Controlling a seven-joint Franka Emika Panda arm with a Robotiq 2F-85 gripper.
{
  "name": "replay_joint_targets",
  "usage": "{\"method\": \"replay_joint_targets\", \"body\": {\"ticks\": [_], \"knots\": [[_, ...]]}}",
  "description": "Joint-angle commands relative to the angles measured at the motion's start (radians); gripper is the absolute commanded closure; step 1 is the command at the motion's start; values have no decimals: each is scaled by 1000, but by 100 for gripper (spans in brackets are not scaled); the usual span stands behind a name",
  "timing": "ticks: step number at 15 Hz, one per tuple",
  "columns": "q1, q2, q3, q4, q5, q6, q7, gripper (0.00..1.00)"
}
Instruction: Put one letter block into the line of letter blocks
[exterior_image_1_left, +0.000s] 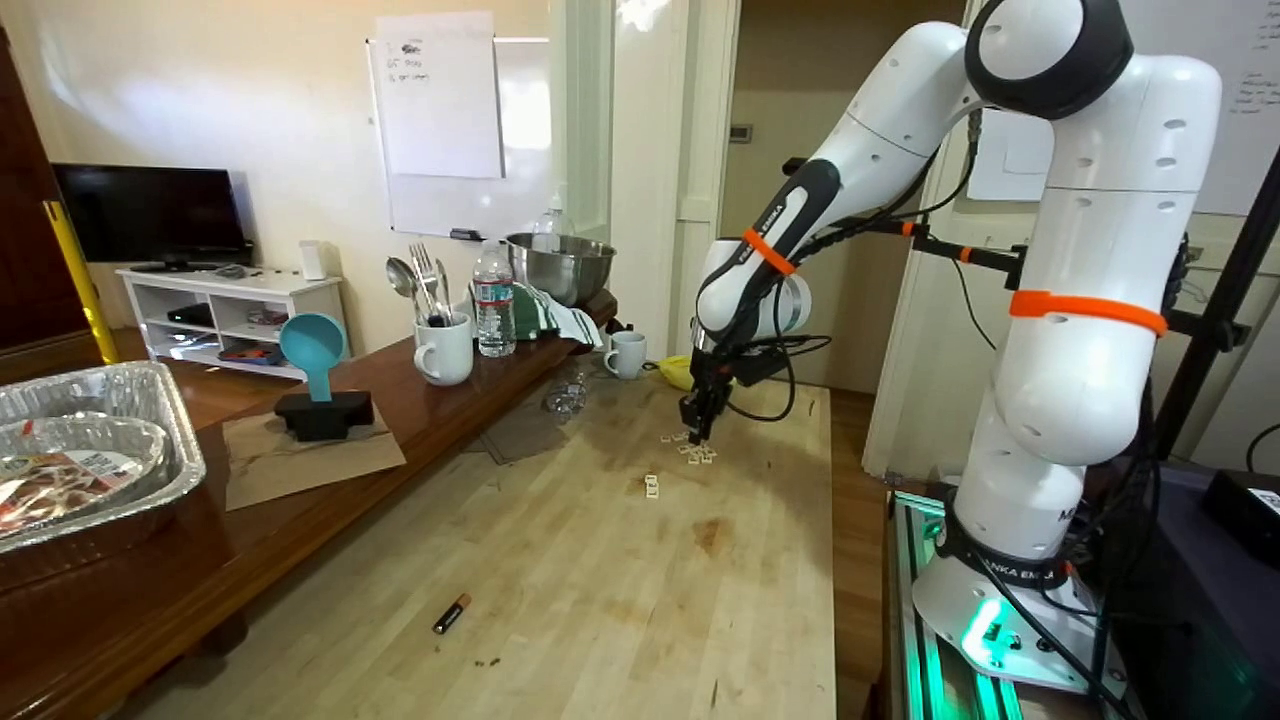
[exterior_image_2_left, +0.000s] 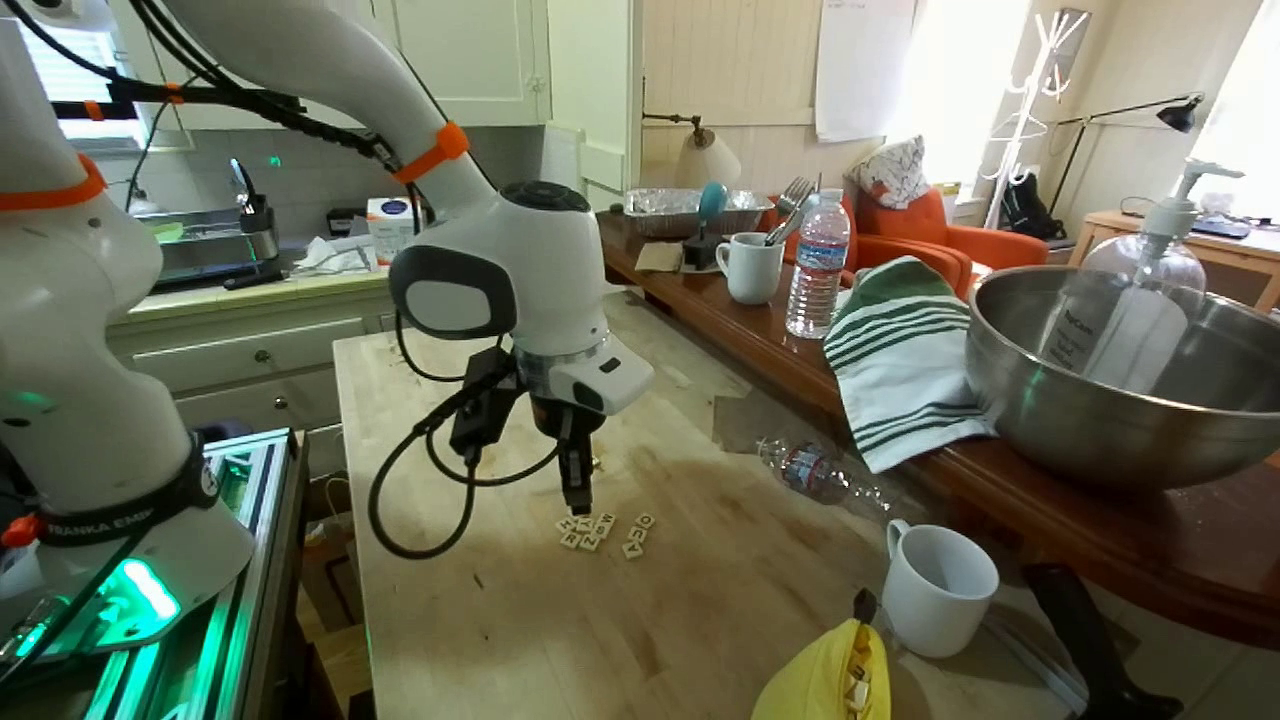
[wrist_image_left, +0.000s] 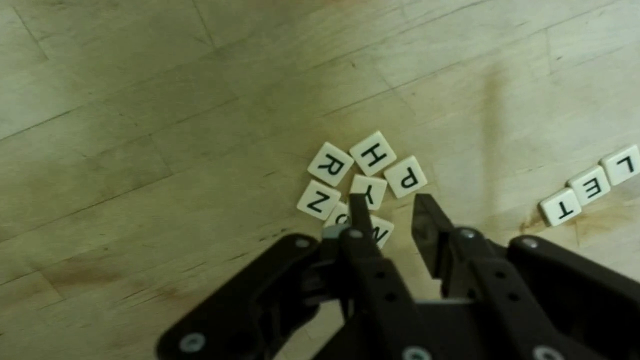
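The gripper (wrist_image_left: 390, 201) held its fingers (wrist_image_left: 430, 220) parted over the loose letter blocks (wrist_image_left: 330, 164) on the wooden table (wrist_image_left: 150, 100), while the line of letter blocks (wrist_image_left: 589, 186), showing T, E and L, lay apart, at the right of the wrist view.

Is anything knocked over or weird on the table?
Yes, a clear plastic bottle lies on its side on the pale wooden table, while a similar bottle stands upright nearby. A loose black-and-copper cylindrical battery there looks out of place too.

Block line (wrist_image_left: 589, 185): LET; loose blocks (wrist_image_left: 361, 186) (among others): H, R, P
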Motion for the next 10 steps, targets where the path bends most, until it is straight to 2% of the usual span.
{"method": "replay_joint_targets", "body": {"ticks": [1, 10], "knots": [[-11, 62, 20, 17, 85, 67, -70, 99], [-12, 126, 19, 58, 174, 109, -83, 100]]}}
